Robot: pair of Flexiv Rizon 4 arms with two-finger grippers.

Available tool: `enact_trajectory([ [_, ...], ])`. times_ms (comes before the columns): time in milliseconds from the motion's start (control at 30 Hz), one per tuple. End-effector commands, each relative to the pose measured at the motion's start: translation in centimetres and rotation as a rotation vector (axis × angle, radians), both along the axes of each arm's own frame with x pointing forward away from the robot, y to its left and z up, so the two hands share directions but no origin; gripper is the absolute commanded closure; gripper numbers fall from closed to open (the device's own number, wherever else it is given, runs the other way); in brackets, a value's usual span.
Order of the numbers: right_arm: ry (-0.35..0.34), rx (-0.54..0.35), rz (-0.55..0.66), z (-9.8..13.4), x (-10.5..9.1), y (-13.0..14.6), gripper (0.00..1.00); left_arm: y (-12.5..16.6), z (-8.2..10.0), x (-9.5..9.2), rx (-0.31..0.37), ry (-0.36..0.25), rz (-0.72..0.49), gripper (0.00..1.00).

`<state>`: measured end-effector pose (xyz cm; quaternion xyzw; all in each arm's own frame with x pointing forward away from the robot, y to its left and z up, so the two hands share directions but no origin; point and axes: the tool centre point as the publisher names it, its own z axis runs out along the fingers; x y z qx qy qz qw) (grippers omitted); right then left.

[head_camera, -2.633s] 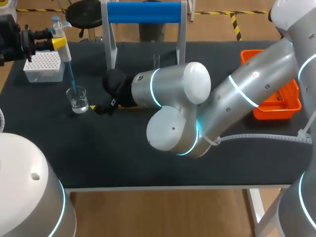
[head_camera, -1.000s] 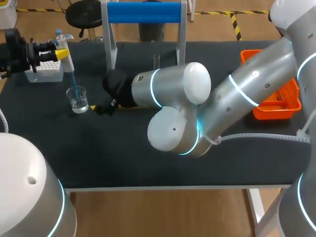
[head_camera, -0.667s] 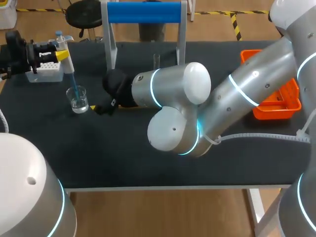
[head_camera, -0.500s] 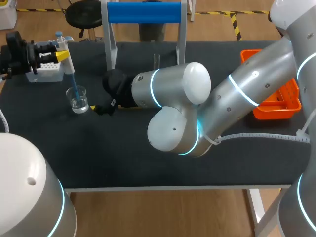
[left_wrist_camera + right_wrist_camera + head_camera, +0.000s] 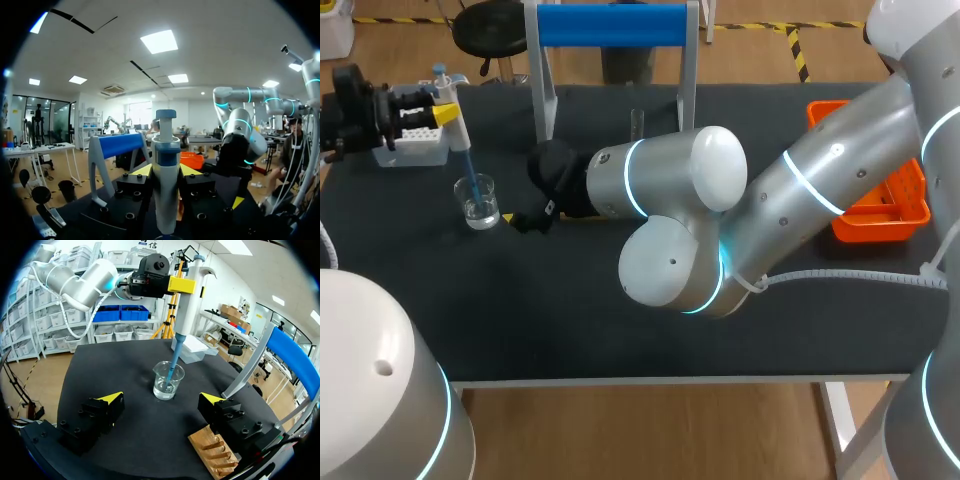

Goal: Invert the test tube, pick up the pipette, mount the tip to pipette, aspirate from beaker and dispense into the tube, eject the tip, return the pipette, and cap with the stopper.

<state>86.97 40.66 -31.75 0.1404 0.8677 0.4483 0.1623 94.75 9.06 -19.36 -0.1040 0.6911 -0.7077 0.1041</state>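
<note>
2 wrist views | left gripper point(image 5: 166, 172) pinches pipette point(image 5: 165, 205) | right gripper point(image 5: 161, 399) spread | tip point(image 5: 172, 367) in beaker point(image 5: 161, 385): right view, not left

Worktop point(image 5: 520, 320): black, matte surface, pale edge along front.

Items standing directly on it:
- Beaker point(image 5: 478, 200): clear glass, upright, left part of worktop, some clear liquid at bottom.
- Tip box point(image 5: 412, 145): white, perforated top, far-left area, behind beaker and apart from it.
- Stand point(image 5: 612, 25): blue bar on two white legs, rear centre; legs rest on worktop.
- Tube point(image 5: 637, 123): clear, upright, between stand legs, nearer the right-hand leg.
- Basket point(image 5: 880, 215): orange, right side, partly hidden by the right arm.
- Wood block point(image 5: 212, 452): pegged, flat on surface, near beaker but not touching; mostly hidden in head view.
</note>
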Motion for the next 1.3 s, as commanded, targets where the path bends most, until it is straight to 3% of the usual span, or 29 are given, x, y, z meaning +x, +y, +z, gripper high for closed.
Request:
enact_trajectory([
  [33,0.001,0.002,0.002,-0.1,0.1,0.0,0.0,0.2,-0.1,-0.1,-0.001,0.002,0.008,1.0],
  [367,0.001,0.002,0.002,-0.1,0.1,0.0,0.0,0.2,-0.1,-0.1,-0.001,0.002,0.008,1.0],
  [567,0.0,0.032,0.039,1.3,0.0,-0.8,0.0,0.2,-0.1,-0.1,-0.001,0.002,0.008,1.0],
  [967,-0.041,0.069,0.17,5.6,-0.5,-2.0,0.0,0.2,-0.1,-0.1,-0.001,0.002,0.008,1.0],
  [1300,-0.04,0.149,0.284,11.5,-0.5,-2.3,0.0,0.2,-0.1,-0.1,-0.001,0.002,0.008,1.0],
])
